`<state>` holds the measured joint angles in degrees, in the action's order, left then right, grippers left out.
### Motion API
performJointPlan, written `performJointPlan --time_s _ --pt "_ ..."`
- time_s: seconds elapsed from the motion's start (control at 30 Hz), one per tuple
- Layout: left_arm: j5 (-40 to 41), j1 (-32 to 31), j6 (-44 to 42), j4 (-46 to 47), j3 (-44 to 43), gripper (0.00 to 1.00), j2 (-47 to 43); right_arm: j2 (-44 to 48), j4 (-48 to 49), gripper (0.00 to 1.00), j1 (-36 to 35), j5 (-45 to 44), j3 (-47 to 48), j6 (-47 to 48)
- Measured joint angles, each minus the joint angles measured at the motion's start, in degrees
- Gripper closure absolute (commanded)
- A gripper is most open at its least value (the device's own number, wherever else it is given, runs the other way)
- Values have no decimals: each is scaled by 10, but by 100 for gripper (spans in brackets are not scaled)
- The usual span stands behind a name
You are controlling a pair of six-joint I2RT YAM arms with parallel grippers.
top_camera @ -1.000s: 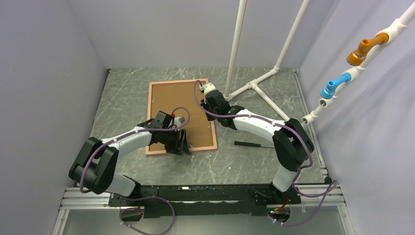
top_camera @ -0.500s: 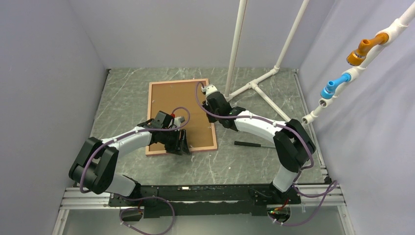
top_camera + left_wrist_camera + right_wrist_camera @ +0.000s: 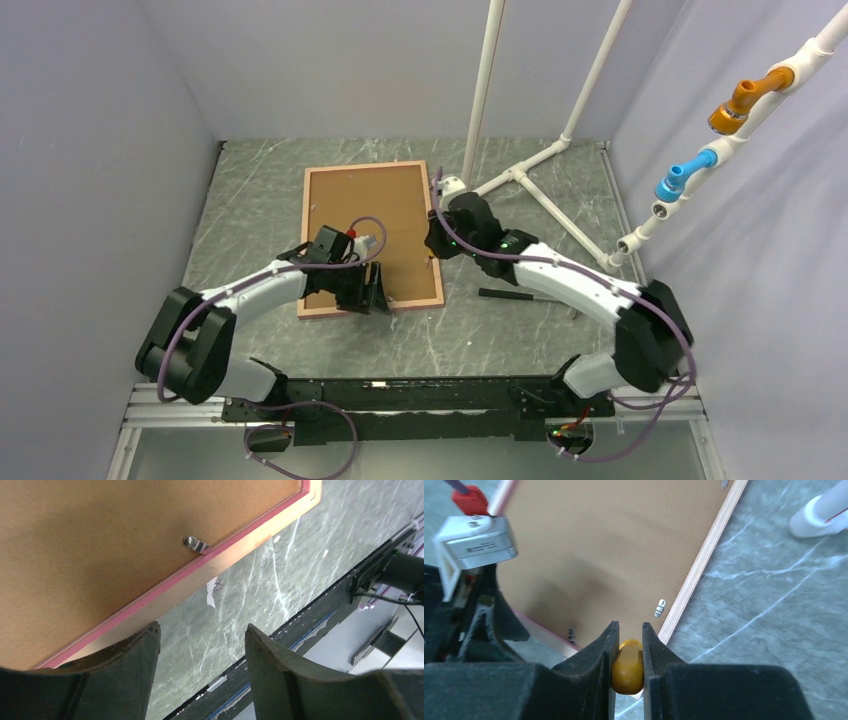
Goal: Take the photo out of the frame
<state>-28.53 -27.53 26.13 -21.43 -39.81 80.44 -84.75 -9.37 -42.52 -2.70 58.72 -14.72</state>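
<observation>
The pink frame lies face down, with the brown backing board up. The photo is hidden under the board. My left gripper is open and empty at the frame's near edge. In the left wrist view one finger is over the frame border and the other over the table. A metal clip sits on the board by that edge. My right gripper is at the frame's right edge, shut on a yellow tool handle. A second clip lies just ahead of it.
A thin black tool lies on the table right of the frame. A white pipe stand rises at the back right. Walls close in on the left, back and right. The black mounting rail runs along the near edge.
My right gripper has moved up and slightly nearer, at the frame's right edge, still gripping the yellow handle. The left arm has not moved.
</observation>
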Motion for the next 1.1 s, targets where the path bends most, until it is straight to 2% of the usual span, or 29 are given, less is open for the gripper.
performJointPlan --time_s 0.3,0.4,0.5,0.6,0.8,0.97,1.1 --pt "67 52 -41 -44 -35 13 -107 181 59 100 0 -35 -102 -3" --pt "98 99 -52 -70 -71 12 -111 195 68 100 0 -38 -155 -5" --pt "120 155 -57 -86 -105 15 -103 196 73 100 0 -38 -199 -8" --pt "129 209 -58 -97 -152 17 -62 205 76 100 0 -33 -220 -9" --pt "154 276 -60 -95 -231 24 71 263 106 100 0 -26 -239 -9" --pt "167 302 -71 -100 -282 33 177 306 127 100 0 -25 -259 -9" --pt "169 303 -81 -99 -306 37 226 312 130 100 0 -25 -266 -9"
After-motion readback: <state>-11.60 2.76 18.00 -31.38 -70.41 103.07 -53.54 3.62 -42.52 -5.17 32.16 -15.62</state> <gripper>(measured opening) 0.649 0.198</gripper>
